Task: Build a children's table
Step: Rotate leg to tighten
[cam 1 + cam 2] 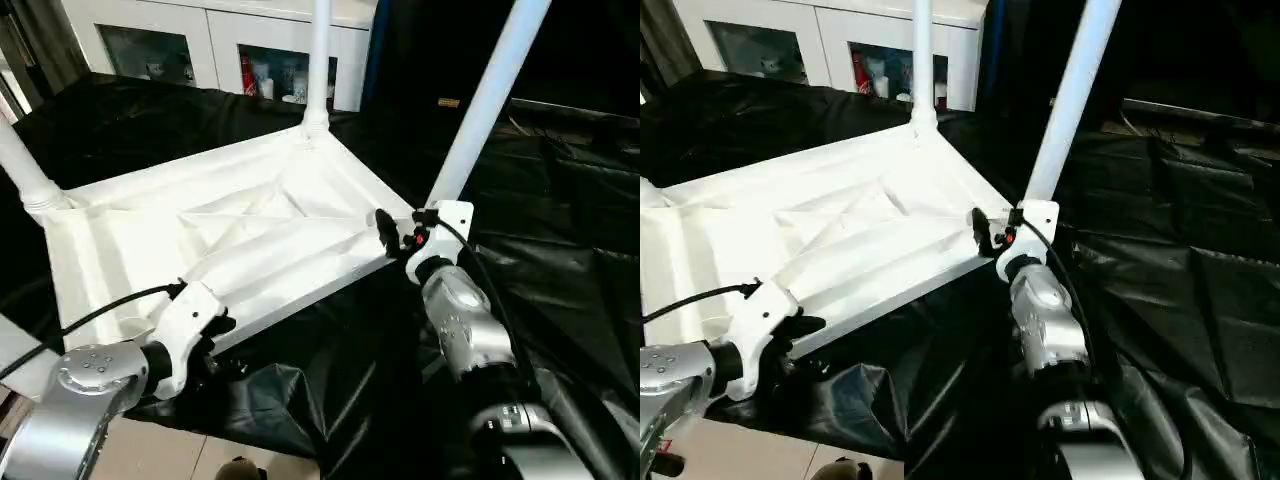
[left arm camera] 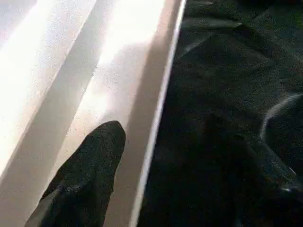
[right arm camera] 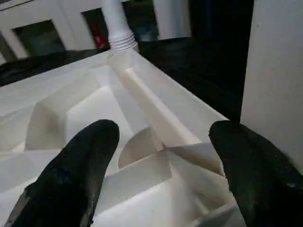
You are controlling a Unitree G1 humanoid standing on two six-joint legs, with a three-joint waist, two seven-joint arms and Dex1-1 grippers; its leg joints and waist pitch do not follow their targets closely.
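The right gripper (image 3: pixel 161 142) has its fingers half spread over the tabletop's (image 1: pixel 240 240) near corner, gripping nothing. The left gripper's (image 1: pixel 215 335) fingers are parted at the front edge. The tabletop lies underside-up on the counter (image 1: pixel 560 250), four legs (image 1: pixel 490 100) standing. A knock could tip a leg.

Even indoor light from above is seen; white ribbed underside (image 2: pixel 61 71) is blown out to glare, black drape (image 1: pixel 560 280) stays dim, near fingertip (image 2: pixel 90 175) is blurred.
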